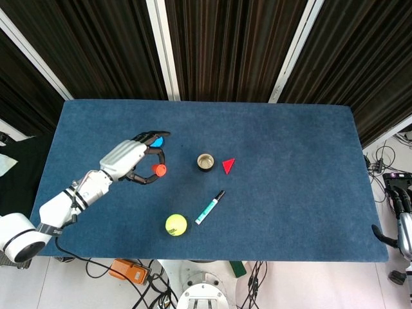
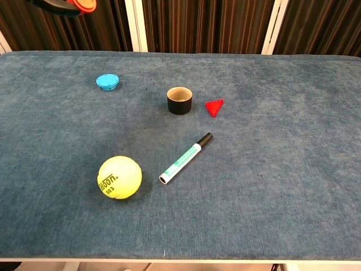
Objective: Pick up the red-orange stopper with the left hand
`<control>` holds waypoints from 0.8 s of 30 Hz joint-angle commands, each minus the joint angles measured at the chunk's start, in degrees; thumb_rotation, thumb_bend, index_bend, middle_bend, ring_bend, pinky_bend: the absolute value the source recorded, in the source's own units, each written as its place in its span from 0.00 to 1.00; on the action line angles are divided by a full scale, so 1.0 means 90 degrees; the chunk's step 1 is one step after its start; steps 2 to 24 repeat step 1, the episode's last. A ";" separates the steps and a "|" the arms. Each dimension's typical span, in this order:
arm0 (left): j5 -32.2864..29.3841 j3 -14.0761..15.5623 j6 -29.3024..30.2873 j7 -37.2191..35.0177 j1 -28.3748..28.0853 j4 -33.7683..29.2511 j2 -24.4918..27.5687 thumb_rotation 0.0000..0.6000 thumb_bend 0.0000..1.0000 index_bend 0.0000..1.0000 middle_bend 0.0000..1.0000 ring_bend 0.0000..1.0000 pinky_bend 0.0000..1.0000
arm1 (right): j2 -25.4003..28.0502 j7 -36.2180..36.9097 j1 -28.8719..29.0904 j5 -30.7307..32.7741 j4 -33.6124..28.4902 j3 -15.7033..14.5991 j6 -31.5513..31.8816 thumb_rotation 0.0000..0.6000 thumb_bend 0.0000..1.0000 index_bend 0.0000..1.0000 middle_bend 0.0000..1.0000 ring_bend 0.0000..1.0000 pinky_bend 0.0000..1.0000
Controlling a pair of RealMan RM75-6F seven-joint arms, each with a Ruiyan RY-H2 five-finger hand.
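Note:
My left hand [image 1: 132, 159] hangs above the left part of the blue table and pinches the red-orange stopper [image 1: 158, 170] between thumb and finger. In the chest view only the stopper [image 2: 86, 5] and a dark fingertip [image 2: 56, 4] show at the top left edge, well above the cloth. My right hand [image 1: 400, 215] sits off the table at the far right edge of the head view, low beside the table corner; its fingers are spread open.
A blue cap [image 2: 106, 82] lies at the back left, partly hidden by my left hand in the head view. A dark cup [image 2: 180, 100] and a red triangle [image 2: 214, 107] sit mid-table. A marker [image 2: 185, 158] and a yellow tennis ball [image 2: 119, 177] lie nearer the front.

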 commanded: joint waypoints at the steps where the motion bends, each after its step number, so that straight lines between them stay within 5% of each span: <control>1: 0.0059 0.0044 0.0016 -0.0042 0.0020 0.0044 -0.0048 1.00 0.35 0.53 0.06 0.00 0.09 | -0.0016 -0.0046 0.0022 0.0003 -0.0001 0.0002 -0.0028 1.00 0.40 0.17 0.13 0.06 0.00; 24: 0.0059 0.0044 0.0016 -0.0042 0.0020 0.0044 -0.0048 1.00 0.35 0.53 0.06 0.00 0.09 | -0.0016 -0.0046 0.0022 0.0003 -0.0001 0.0002 -0.0028 1.00 0.40 0.17 0.13 0.06 0.00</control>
